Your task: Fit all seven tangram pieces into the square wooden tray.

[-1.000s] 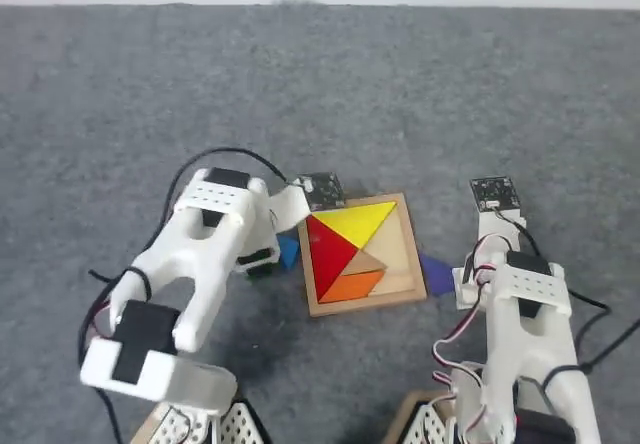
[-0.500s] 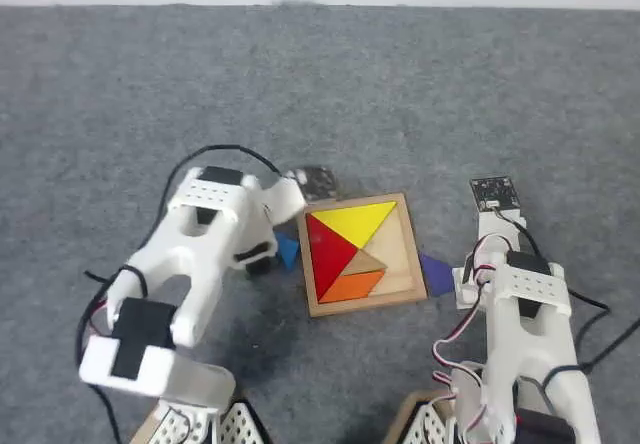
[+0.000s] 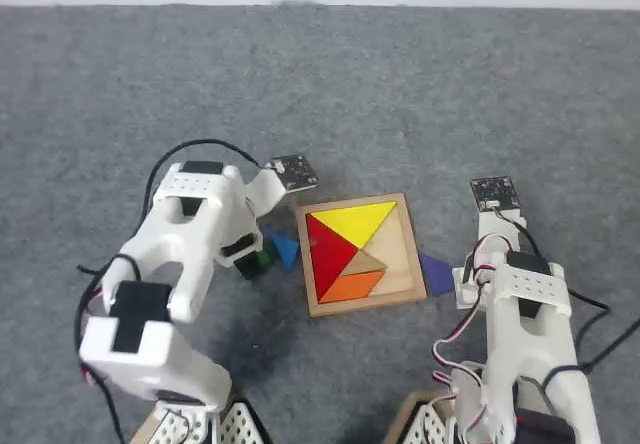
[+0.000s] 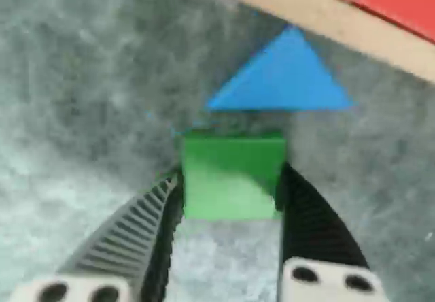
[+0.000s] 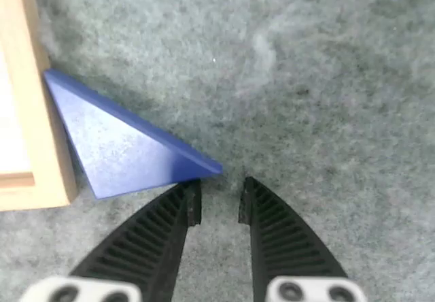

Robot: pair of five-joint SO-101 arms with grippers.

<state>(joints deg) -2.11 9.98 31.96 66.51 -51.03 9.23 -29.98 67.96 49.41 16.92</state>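
Tray: square, wooden, on grey carpet between the two arms.

Inside the tray, 3 coloured pieces:
- yellow triangle at the far side
- red triangle along the left wall
- orange piece at the near side

A pale tan triangle sits among them (a piece or bare tray floor, cannot tell). The right part of the tray floor is bare wood.

Outside the tray, 3 pieces:
- green square
- blue triangle
- dark blue triangle

Left gripper: down on the carpet left of the tray. Its fingers are part open at two opposite sides of the green square, not holding it. The blue triangle lies on the carpet directly between the square and the tray's left wall, just beside the square, with its point towards the wall.

Right gripper: low over the carpet right of the tray. Its fingers are only a narrow slit apart with nothing between them. The tips sit just beside the sharp corner of the dark blue triangle, which lies flat against the tray's outer right wall.

Other: 2 arms, and 1 black cable looping over the left arm.
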